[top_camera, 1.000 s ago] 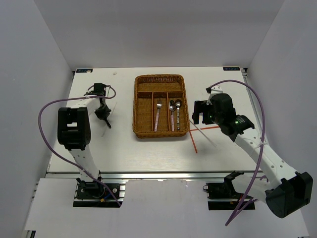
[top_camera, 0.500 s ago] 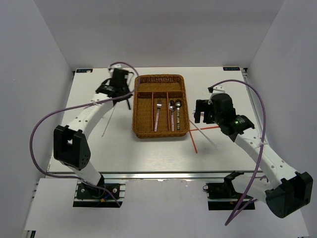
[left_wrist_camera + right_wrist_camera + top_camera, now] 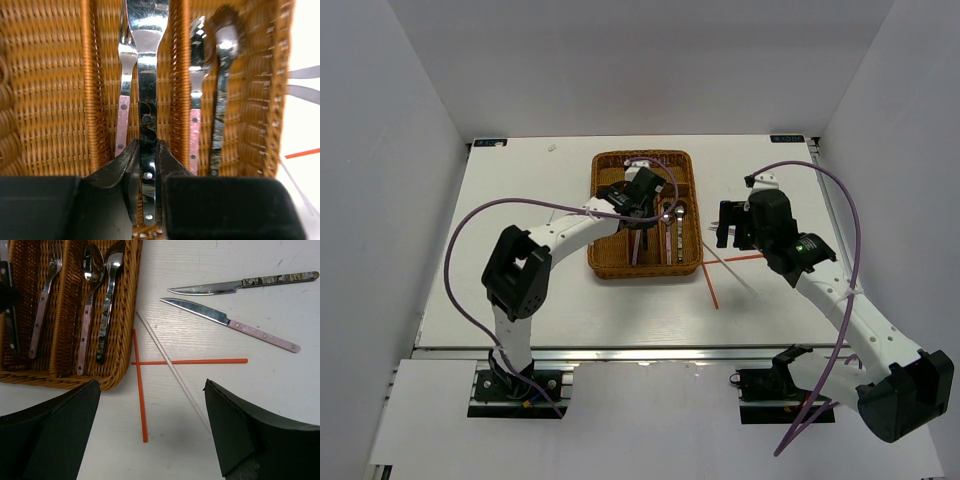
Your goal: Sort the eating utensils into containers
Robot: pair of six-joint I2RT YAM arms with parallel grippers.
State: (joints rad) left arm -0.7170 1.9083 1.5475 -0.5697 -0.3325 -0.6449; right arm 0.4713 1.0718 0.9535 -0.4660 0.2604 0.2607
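The brown wicker tray (image 3: 642,273) sits mid-table. My left gripper (image 3: 642,200) is over it, shut on a dark-handled silver utensil (image 3: 147,75) that hangs along the middle narrow compartment, beside a pink-handled fork (image 3: 122,115). Its head is cut off by the frame top. Two spoons (image 3: 86,325) (image 3: 106,315) lie in the right compartment. My right gripper (image 3: 151,387) is open and empty above two red chopsticks (image 3: 139,390) (image 3: 200,361) and a white chopstick (image 3: 170,365), crossed on the table right of the tray.
Two knives lie on the table beyond the chopsticks, one with a dark marbled handle (image 3: 240,285) and one pink-handled (image 3: 235,322). The tray's right rim (image 3: 127,315) is close to the chopsticks. White walls enclose the table on three sides.
My left arm swung from the table's left side to over the tray, carrying the utensil. My right gripper has barely moved.
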